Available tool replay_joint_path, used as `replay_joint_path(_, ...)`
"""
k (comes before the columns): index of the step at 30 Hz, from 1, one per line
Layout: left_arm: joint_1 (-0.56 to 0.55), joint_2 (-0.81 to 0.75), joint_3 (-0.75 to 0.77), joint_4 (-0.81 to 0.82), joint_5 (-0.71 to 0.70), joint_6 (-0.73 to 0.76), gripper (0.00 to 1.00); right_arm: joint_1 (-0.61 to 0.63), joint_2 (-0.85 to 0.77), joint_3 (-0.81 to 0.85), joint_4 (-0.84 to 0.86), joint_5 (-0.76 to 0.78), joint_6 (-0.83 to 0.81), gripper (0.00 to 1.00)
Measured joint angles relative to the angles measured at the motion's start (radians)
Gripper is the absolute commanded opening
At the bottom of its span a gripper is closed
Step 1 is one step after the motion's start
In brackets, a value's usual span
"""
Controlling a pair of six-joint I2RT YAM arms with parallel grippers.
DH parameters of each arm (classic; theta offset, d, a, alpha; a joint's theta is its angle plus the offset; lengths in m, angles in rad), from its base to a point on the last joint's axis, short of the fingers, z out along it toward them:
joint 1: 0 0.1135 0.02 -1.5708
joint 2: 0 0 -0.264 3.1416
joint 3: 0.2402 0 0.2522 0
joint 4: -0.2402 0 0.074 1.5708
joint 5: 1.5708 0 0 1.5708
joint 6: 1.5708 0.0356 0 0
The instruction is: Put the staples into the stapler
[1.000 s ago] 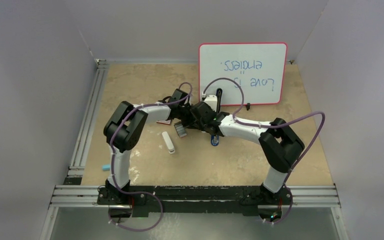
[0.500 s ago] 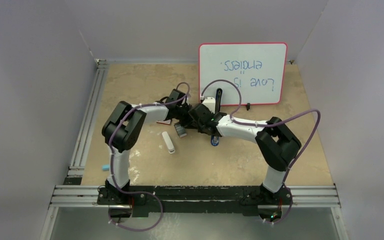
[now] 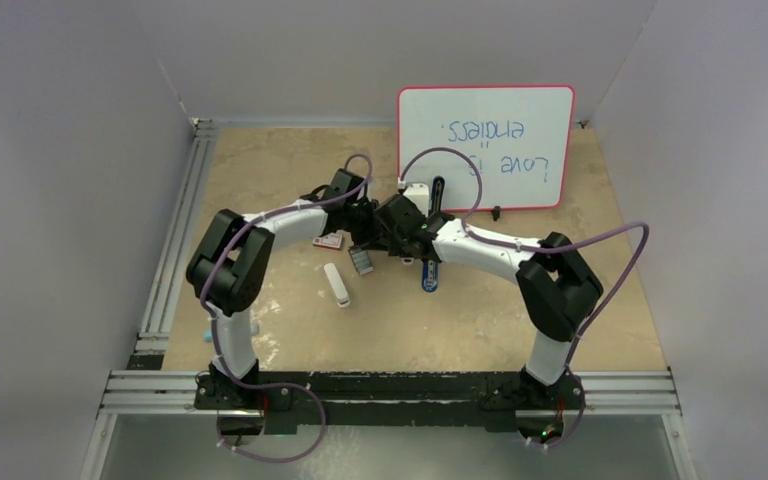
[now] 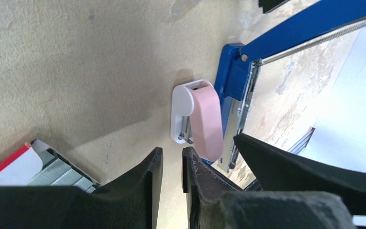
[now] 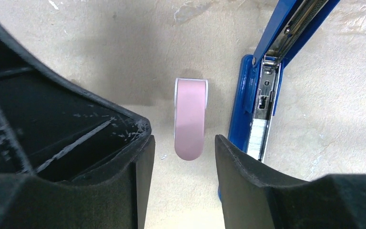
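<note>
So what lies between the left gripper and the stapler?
A small pink-topped white piece lies just ahead of the left gripper, beside the stapler. The left wrist view shows it.

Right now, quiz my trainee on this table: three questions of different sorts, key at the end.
1. True or false: the stapler lies with its blue top swung open.
2. Seen from the right wrist, what lies on the table between the fingers of the right gripper? A) a pink piece B) a coin C) a pair of scissors
3. Fill in: the left gripper is holding ____.
Key: 1 true; 2 A; 3 nothing.
</note>
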Motion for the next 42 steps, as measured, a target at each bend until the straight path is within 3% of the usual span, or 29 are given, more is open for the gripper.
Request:
replay_joint_path(4, 0.000, -0.029, 0.002, -0.011, -0.014, 0.016, 0.22, -0.003, 0.008, 0.009, -0.019, -0.016, -0.007, 0.49)
replay_joint_path(10, 0.000, -0.040, 0.003, -0.017, -0.037, 0.026, 0.22, -0.003, 0.034, 0.008, -0.035, -0.058, -0.022, 0.22)
replay_joint_path(15, 0.000, -0.040, 0.003, -0.031, -0.047, 0.035, 0.22, -0.005, 0.040, 0.008, -0.042, -0.068, -0.025, 0.14)
replay_joint_path(35, 0.000, -0.040, 0.003, -0.039, -0.062, 0.050, 0.22, -0.035, 0.067, -0.052, 0.034, -0.136, -0.050, 0.10)
replay_joint_path(42, 0.000, -0.041, 0.002, -0.039, -0.063, 0.050, 0.22, -0.043, 0.064, -0.044, 0.027, -0.151, -0.062, 0.25)
